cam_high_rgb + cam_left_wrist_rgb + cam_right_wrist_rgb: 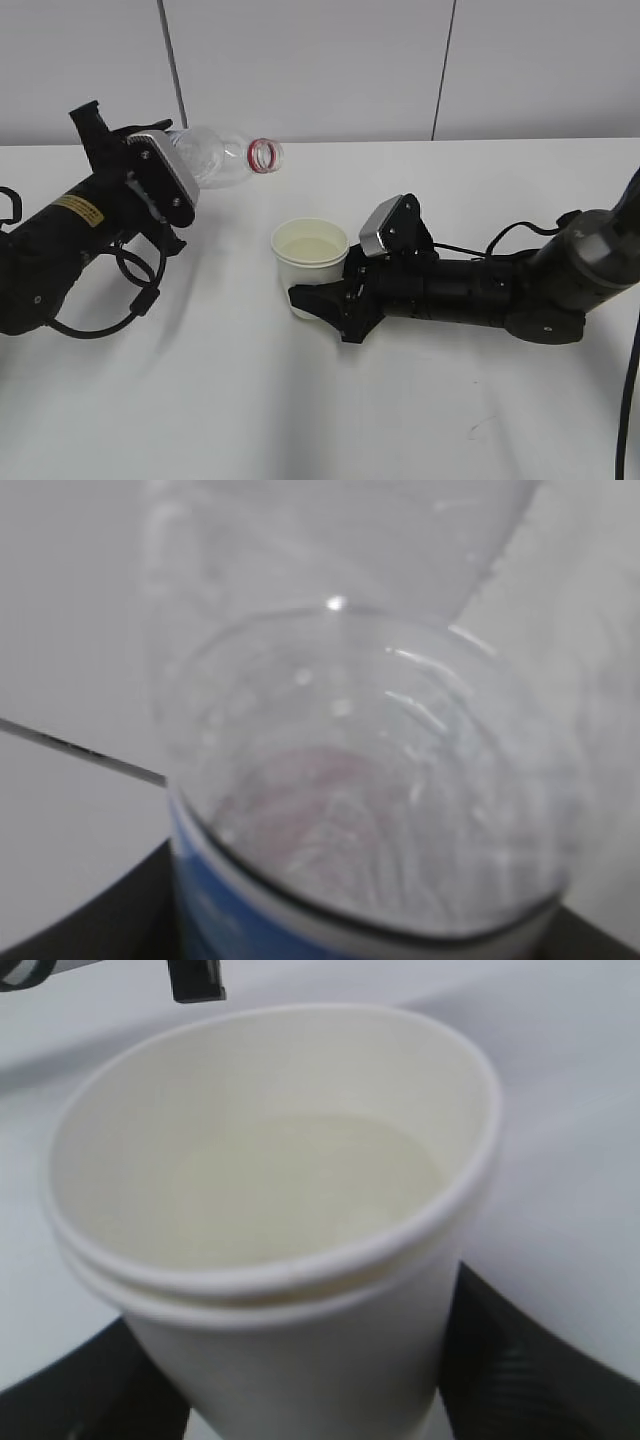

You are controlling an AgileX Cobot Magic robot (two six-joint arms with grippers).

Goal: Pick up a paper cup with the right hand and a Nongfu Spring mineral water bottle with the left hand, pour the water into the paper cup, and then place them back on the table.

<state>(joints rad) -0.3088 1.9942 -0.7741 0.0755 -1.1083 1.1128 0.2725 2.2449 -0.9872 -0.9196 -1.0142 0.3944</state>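
Note:
My left gripper (172,178) is shut on the Nongfu Spring bottle (218,160) and holds it tipped almost level above the table, its red neck ring (265,155) pointing right. No stream leaves the mouth. In the left wrist view the clear bottle (370,780) fills the frame, with a label edge at the bottom. My right gripper (318,288) is shut on the paper cup (310,252), upright and low over the table (300,400), below and right of the bottle mouth and apart from it. The cup (290,1340) holds water (300,1180) between my dark fingers (520,1360).
A small dark scuff mark (478,428) lies on the tabletop at the front right. A black cable (630,400) hangs along the right edge. The left arm's cable loop (130,290) hangs above the table. A pale wall stands behind the table.

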